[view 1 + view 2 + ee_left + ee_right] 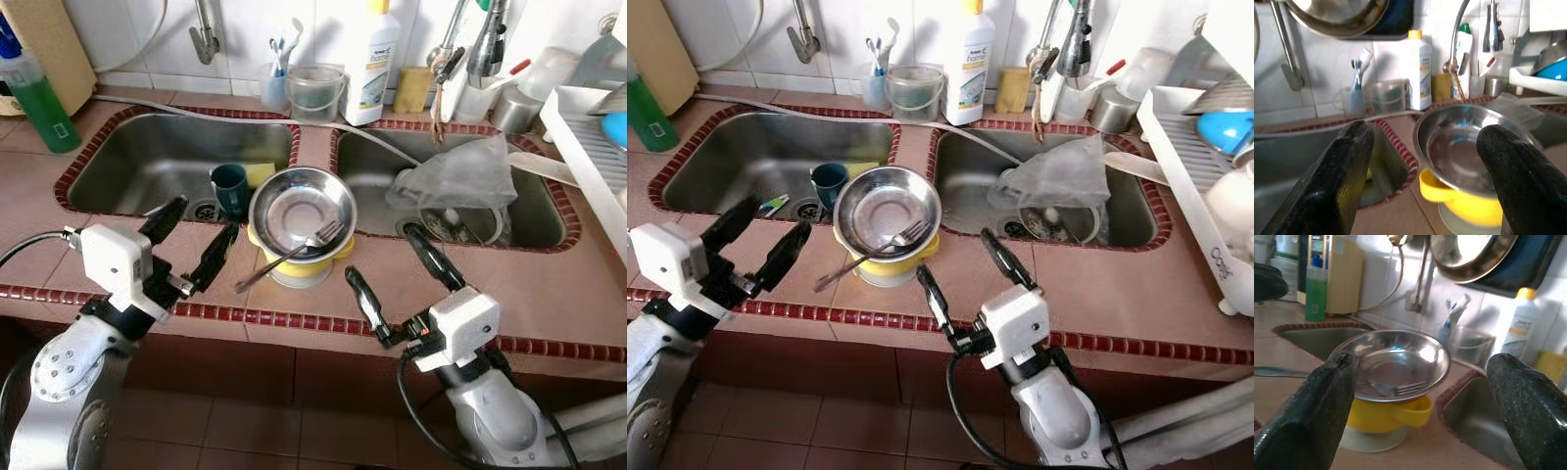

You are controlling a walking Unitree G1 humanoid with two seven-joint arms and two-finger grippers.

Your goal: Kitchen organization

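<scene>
A steel bowl [303,211] holding a fork [290,253] sits tilted atop a yellow cup [300,262] on the tiled counter [549,294] between two sinks, the fork's handle jutting over the rim toward the robot. The left gripper [199,238] and right gripper [398,266] hover on either side of the stack, fingers spread apart and holding nothing. A dark teal mug [230,188] stands in the left sink [137,166], and what appears to be a clear plastic bag [456,176] lies in the right sink [534,211].

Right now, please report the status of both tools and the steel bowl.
Left tool open, right tool open, either side of the steel bowl. Bowl sits atop yellow container, fork resting in it. Nothing gripped, approach looks unobstructed.
</scene>
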